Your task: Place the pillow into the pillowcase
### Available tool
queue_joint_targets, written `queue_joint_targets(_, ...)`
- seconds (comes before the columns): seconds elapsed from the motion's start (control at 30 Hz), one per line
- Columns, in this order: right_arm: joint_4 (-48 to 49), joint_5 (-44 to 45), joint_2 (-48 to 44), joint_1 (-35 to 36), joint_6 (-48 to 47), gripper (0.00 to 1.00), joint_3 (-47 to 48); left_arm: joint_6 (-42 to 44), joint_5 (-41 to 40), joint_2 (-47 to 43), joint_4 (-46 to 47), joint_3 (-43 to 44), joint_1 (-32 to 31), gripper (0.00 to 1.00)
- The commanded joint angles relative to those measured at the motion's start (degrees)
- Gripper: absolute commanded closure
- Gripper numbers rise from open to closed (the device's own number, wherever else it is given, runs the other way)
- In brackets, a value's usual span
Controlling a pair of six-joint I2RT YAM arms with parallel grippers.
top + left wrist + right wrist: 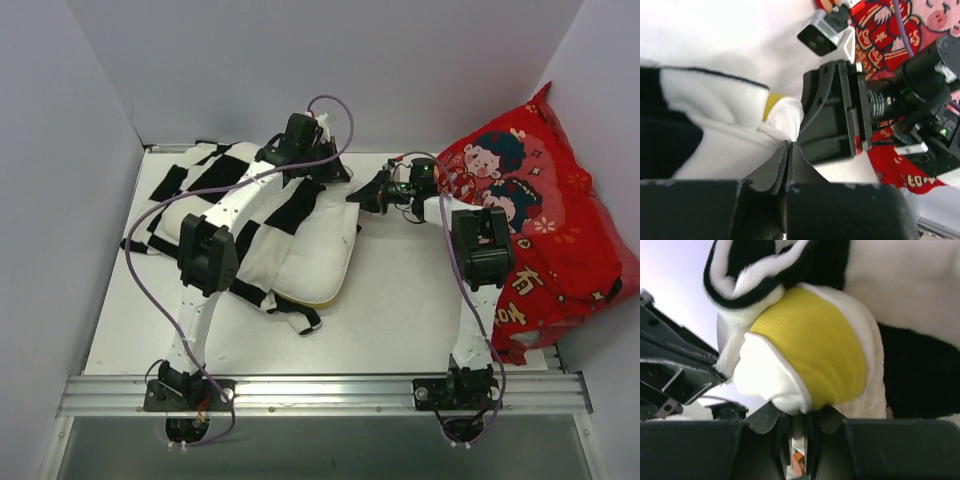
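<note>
The pillowcase (205, 185) is covering roughly half the pillow (320, 245). The right fingers (765, 422) are pinching its bare yellow-banded corner, and the left fingers (772, 167) are pressing together. The rest is waiting.

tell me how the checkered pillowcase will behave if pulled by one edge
Probably floppy: the checkered pillowcase lies rumpled and draped over the pillow. Its fuzzy nap would likely drag on the pillow rather than slide. Pulled by one edge, it should bunch, not move flat.
</note>
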Motion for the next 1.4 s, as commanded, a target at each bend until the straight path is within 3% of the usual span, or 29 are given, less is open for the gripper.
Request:
queue_joint_targets(0.0, -6.8, 6.4, 2.9, -2.0, -8.8, 1.0, 7.6, -1.6, 4.5, -4.9, 3.9, -1.3, -2.6, 1.0)
queue_joint_targets(0.03, -10.9, 7.1, 3.6, -2.4, -12.4, 0.91, 12.2, -0.2, 3.4, -4.9, 3.8, -2.5, -2.2, 1.0)
queue_joint_targets(0.07, -21.4, 9.2, 5.0, -2.3, -21.3, 0.81, 14.8, 3.5, 2.6, -5.1, 3.7, -2.8, -1.8, 0.72)
queue_joint_targets(0.1, -25.7, 10.2, 5.6, -2.3, -24.6, 0.68, 16.9, 5.4, 0.6, -5.2, 2.3, -3.0, -0.3, 0.56)
queue_joint_targets(0.13, -28.6, 11.1, 5.9, -2.3, -26.6, 0.43, 19.7, 7.2, -0.3, -5.9, 1.3, -3.1, 0.7, 0.43)
queue_joint_targets(0.17, -32.7, 11.9, 5.5, -2.8, -28.5, 0.33, 20.1, 11.9, -1.0, -6.5, -0.1, -3.1, 1.9, 0.35)
queue_joint_targets(0.23, -37.2, 13.8, 4.3, -3.8, -32.6, 0.11, 19.3, 17.3, -2.1, -9.7, -4.8, -3.6, 5.6, 0.3)
queue_joint_targets(0.4, -48.1, 17.3, -7.5, -6.6, -38.7, 0.08, 7.6, 43.3, -1.9, -21.4, -17.3, -16.8, 10.2, 0.29)
queue_joint_targets(0.47, -51.6, 15.4, -11.6, -6.0, -39.7, 0.08, 1.0, 57.1, 0.9, -27.7, -22.0, -22.5, 10.2, 0.29)
queue_joint_targets(0.5, -51.8, 14.2, -12.6, -5.3, -39.4, 0.09, -1.4, 61.9, 2.9, -29.8, -27.7, -28.6, 10.2, 0.29)
queue_joint_targets(0.6, -51.6, 8.7, -13.9, -3.4, -38.8, 0.1, -7.0, 78.5, 8.3, -37.8, -33.0, -43.2, 9.6, 0.29)
queue_joint_targets(0.7, -48.3, 7.1, -12.4, 0.5, -35.6, 0.1, -8.0, 91.5, 6.2, -43.8, -30.4, -54.6, 6.4, 0.28)
queue_joint_targets(0.8, -41.5, 7.7, -9.4, 3.7, -30.3, 0.1, -7.0, 98.6, 4.6, -45.4, -24.3, -58.6, 3.1, 0.25)
queue_joint_targets(0.9, -36.0, 8.3, -4.5, 5.4, -24.6, 0.16, -4.4, 105.2, 5.5, -43.8, -20.8, -60.0, 0.1, 0.24)
queue_joint_targets(1.0, -23.1, 7.6, -1.7, 6.1, -13.6, 0.38, -4.7, 109.9, 6.6, -42.2, -16.0, -61.8, -3.5, 0.21)
queue_joint_targets(1.03, -17.9, 7.3, -1.1, 6.2, -11.4, 0.55, -4.9, 112.2, 6.9, -41.5, -14.8, -62.5, -4.3, 0.21)
queue_joint_targets(1.1, -13.7, 6.4, -1.2, 6.6, -7.8, 0.69, -5.4, 114.8, 7.5, -40.9, -12.2, -64.2, -5.9, 0.21)
queue_joint_targets(1.13, -12.3, 6.3, -1.4, 6.7, -6.1, 0.82, -6.0, 115.8, 7.9, -40.5, -11.3, -64.9, -7.1, 0.2)
queue_joint_targets(1.2, -9.4, 6.1, -2.4, 6.9, -4.4, 0.92, -7.3, 119.0, 7.9, -39.8, -8.8, -67.0, -8.4, 0.2)
queue_joint_targets(1.23, -5.8, 5.5, -2.8, 6.9, -1.3, 1.0, -7.7, 120.6, 7.1, -38.8, -8.0, -67.6, -9.7, 0.08)
queue_joint_targets(1.37, 5.5, 4.1, -3.9, 7.2, 8.1, 1.0, -10.5, 119.9, 2.9, -34.7, 3.1, -70.3, -11.6, 0.07)
